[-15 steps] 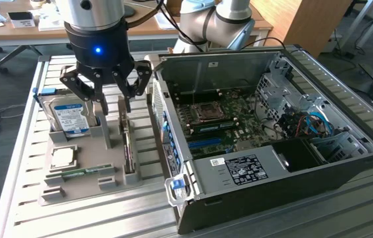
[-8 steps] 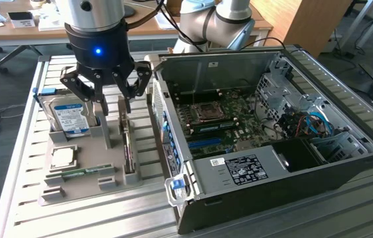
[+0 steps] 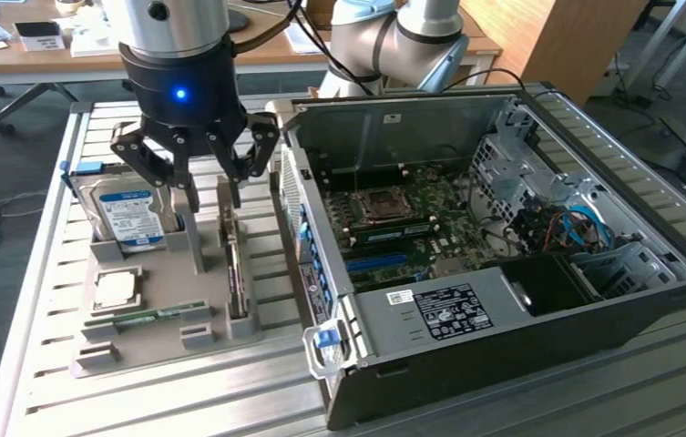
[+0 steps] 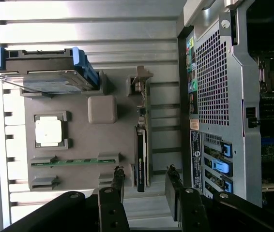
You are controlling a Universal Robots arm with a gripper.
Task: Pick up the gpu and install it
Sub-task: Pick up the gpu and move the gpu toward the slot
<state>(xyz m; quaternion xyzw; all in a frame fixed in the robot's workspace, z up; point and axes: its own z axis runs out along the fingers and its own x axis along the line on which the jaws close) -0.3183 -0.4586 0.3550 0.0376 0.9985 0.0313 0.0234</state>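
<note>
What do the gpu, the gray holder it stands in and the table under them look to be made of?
The gpu: a thin green edge, apparently circuit board, with a matte black cooler, likely plastic. The holder: uniform matte gray, probably plastic, perhaps printed. The table: pale ribbed slats with a dull sheen, apparently aluminium.

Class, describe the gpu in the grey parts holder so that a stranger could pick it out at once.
Beside the open computer case, on the exterior view's left, sits a grey holder. The gpu stands on edge in its slot nearest the case. Unlike the boxy labelled hard drive and the small narrow memory stick, it is a long thin card with a black cooler.
</note>
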